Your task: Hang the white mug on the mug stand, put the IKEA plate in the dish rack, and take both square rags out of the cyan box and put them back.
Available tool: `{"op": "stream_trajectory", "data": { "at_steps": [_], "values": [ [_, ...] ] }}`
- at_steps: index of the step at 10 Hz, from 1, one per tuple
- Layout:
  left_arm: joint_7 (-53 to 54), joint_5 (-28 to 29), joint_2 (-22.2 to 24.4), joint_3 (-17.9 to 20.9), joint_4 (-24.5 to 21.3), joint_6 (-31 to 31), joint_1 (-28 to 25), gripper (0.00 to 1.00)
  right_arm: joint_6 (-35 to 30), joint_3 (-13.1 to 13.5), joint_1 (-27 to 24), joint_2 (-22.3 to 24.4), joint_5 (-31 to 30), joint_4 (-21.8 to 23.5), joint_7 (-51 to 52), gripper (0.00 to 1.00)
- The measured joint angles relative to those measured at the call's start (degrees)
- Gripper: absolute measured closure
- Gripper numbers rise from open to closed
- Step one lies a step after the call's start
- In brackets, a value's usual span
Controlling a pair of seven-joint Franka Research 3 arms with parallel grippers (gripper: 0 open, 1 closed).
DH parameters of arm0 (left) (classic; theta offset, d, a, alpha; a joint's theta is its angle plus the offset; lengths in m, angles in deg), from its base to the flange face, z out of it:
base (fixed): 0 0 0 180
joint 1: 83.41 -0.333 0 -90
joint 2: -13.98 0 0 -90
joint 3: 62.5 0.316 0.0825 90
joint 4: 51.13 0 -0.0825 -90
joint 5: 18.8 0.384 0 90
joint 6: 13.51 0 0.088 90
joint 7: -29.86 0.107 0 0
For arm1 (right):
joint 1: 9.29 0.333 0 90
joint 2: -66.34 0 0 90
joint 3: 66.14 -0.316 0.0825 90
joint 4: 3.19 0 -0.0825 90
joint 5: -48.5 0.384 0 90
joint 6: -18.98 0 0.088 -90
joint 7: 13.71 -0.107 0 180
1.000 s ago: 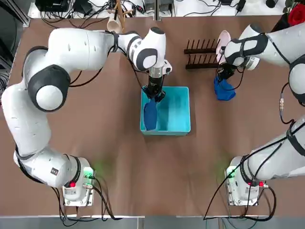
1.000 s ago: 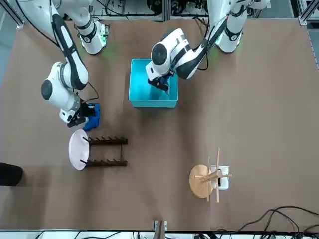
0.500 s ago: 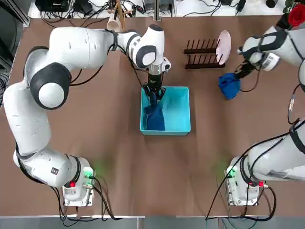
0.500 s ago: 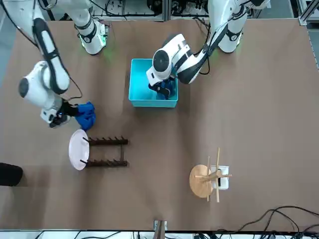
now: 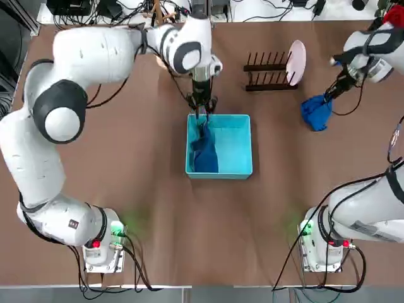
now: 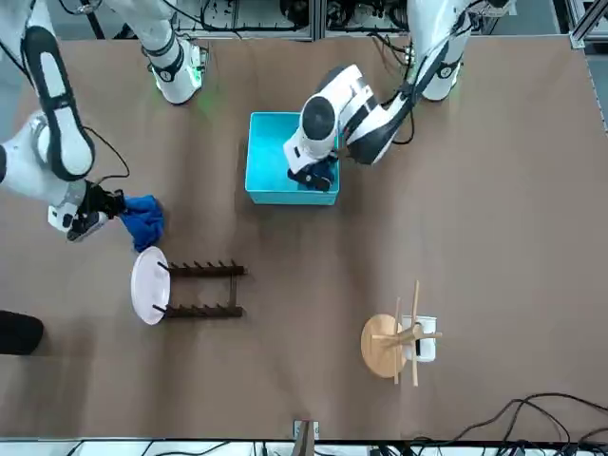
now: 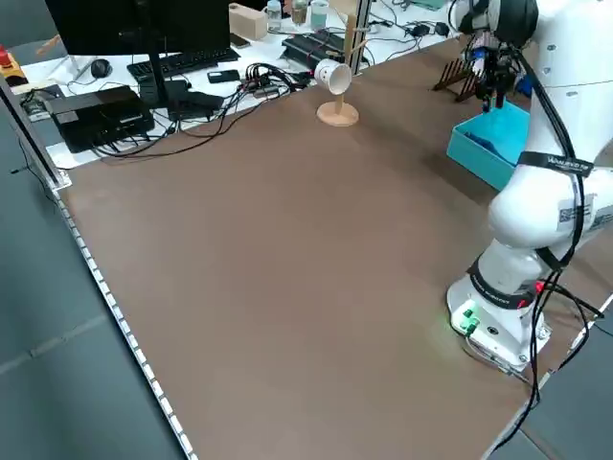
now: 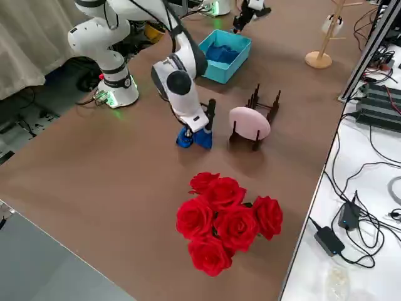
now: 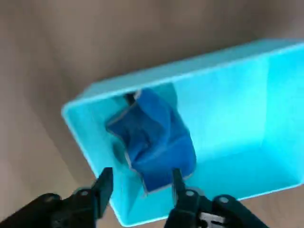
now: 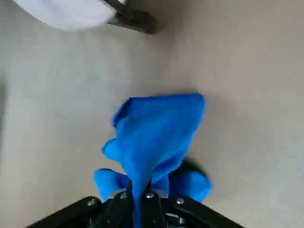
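Above the cyan box (image 5: 219, 145) my left gripper (image 9: 138, 184) is hovering with fingers spread, one rag (image 9: 153, 139) lying inside. My right gripper (image 10: 137, 195) is pinching the second rag (image 10: 156, 133) beside the dish rack (image 5: 268, 71); I should carry it high over the wall.

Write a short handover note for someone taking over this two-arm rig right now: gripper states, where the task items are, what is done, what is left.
Left gripper: open, above the far edge of the cyan box, holding nothing.
Right gripper: shut on a blue rag, which hangs over the table beside the dish rack, outside the box.
Other rag: lies crumpled inside the box, along its left wall.
White mug: hanging on the mug stand. Done.
IKEA plate: standing in the dish rack's end. Done.
Left: bring the right arm's rag back into the box and release it.
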Motion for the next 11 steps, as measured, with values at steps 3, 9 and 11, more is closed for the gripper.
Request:
{"op": "stream_trajectory", "data": {
  "at_steps": [3,9,11],
  "values": [
    [2.06,1.04,8.89,5.99,2.29,-0.38,-1.29,0.02,-19.01,-0.78,1.84,4.43,-3.43,-13.37,-14.04,0.96],
    [17.71,1.00,22.20,23.93,3.30,-5.72,-6.09,0.00,-30.63,-1.48,17.47,7.30,-4.70,-24.16,-45.85,0.96],
    [22.43,0.81,25.11,28.48,3.23,-7.61,-7.20,0.00,-30.64,-1.58,23.94,8.10,-4.72,-24.15,-55.94,0.96]
  ]
}}
